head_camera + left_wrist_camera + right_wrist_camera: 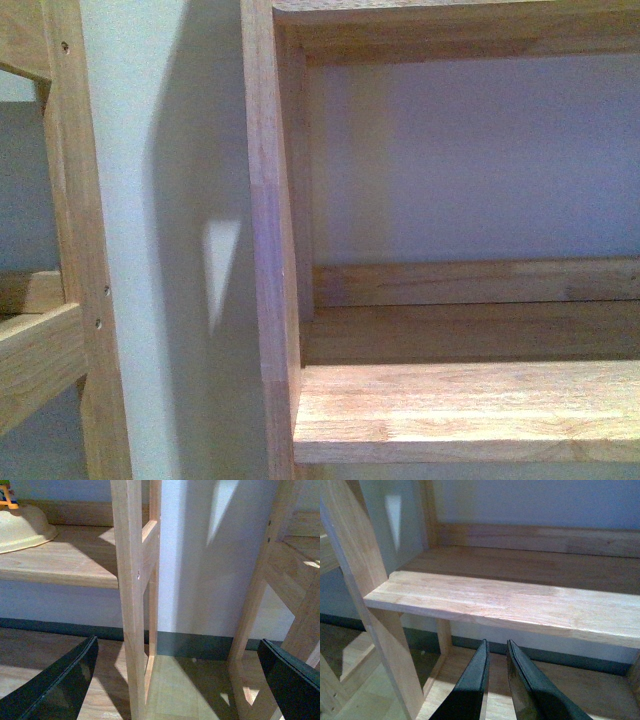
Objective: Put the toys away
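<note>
Wooden shelf bare | cream bowl on neighbouring shelf

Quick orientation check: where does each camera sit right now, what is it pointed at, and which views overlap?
Front view: on the body between the arms, facing a wooden shelf board and the wall behind it; no arm shows.
Left wrist view: on the left arm, facing a shelf post and the floor; the left gripper shows with fingers spread wide; a cream bowl sits on a shelf.
Right wrist view: on the right arm, facing a shelf board; the right gripper shows nearly closed, holding nothing.
Shared: front and right wrist views likely show the same shelf.
</note>
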You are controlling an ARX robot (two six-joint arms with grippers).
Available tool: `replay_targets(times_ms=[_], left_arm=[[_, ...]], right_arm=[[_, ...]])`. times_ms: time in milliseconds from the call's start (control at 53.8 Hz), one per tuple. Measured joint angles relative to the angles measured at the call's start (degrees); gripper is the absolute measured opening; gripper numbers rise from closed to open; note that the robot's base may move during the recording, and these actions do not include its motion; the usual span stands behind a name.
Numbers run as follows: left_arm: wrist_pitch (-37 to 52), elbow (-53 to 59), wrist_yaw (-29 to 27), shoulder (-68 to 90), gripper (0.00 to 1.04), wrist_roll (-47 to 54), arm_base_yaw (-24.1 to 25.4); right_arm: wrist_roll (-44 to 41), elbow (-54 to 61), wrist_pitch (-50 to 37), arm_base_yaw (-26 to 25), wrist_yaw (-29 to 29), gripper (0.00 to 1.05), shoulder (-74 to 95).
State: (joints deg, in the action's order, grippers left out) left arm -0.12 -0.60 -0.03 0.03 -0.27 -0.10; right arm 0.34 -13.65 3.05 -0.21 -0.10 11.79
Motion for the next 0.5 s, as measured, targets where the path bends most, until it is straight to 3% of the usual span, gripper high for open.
replay_targets(times_ms=[502], left_arm=[[0.0, 0.0, 0.0, 0.0, 0.99, 0.0, 0.0]], right_arm=[[0.0, 8.0, -1.9, 0.0, 0.07, 0.16, -6.64]])
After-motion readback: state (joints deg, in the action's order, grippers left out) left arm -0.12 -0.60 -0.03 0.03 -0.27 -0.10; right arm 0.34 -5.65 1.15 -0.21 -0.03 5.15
